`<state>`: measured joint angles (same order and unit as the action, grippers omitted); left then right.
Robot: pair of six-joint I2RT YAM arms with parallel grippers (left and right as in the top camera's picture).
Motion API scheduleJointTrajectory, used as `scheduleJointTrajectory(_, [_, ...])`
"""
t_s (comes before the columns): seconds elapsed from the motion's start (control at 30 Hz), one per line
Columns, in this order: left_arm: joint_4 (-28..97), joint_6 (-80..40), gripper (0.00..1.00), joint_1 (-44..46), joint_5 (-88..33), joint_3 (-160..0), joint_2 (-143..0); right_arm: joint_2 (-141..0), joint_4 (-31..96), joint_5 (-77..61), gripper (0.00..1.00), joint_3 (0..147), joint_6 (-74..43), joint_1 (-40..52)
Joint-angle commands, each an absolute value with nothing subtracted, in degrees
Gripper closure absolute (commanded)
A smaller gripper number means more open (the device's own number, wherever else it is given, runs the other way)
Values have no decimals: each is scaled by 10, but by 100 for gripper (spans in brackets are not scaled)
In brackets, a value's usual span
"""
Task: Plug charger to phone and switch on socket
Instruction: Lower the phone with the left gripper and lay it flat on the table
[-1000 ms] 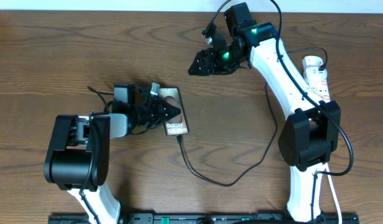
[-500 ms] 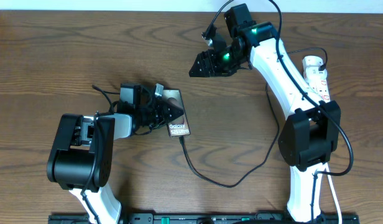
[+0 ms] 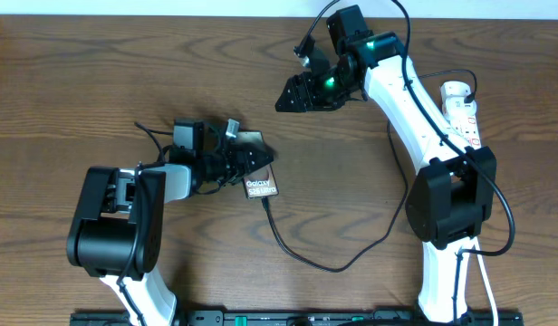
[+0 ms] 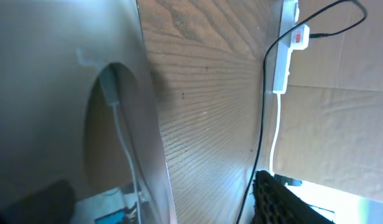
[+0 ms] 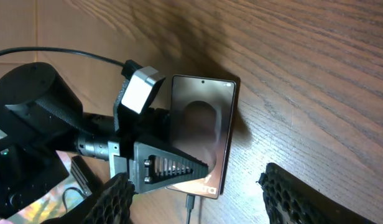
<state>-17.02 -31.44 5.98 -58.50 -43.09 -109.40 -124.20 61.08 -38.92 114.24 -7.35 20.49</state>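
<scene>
My left hand (image 3: 252, 156) lies low over the phone (image 3: 261, 187), left of the middle of the surface (image 3: 80, 91). Its fingers are parted and nothing is clamped between them. In the right wrist view one ribbed finger crosses the phone's long edge, and I cannot tell whether it touches. My left wrist view shows the grey phone up close at its left.

The phone lies flat and slightly askew, with its white lettering up and nearest my bases. The charger (image 3: 333, 268) meets that short end with its tip, but I cannot tell whether the tip is fully seated. From there the black cable runs toward me, bends in a wide loop and climbs to the right, past my right arm toward the socket (image 3: 458, 93).

The socket lies at the far right of the surface, well apart from the phone and half hidden by my right arm in the overhead view. My left wrist view shows it as a narrow white strip with a red mark, and a white cord (image 4: 275, 143) leaves its end. I cannot tell how its switch is set.

My right hand (image 3: 283, 97) hangs above the surface beyond the phone, well apart from it. Its fingers are spread wide and it is empty.
</scene>
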Motion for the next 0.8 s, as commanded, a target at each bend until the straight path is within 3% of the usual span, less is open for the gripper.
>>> scheduleJointTrajectory(0.0, [-154, -307, 41, 34, -542, -431, -1099, -1227, 611, -389, 34, 1146, -65, 211])
scheduleJointTrajectory(0.33, [-67, -272, 33, -44, -473, -437, -1092, -1227, 611, -366, 34, 1146, -59, 211])
scheduleJointTrajectory(0.77, [64, -211, 30, -48, -314, -467, -1067, -1227, 612, -312, 34, 1146, -64, 209])
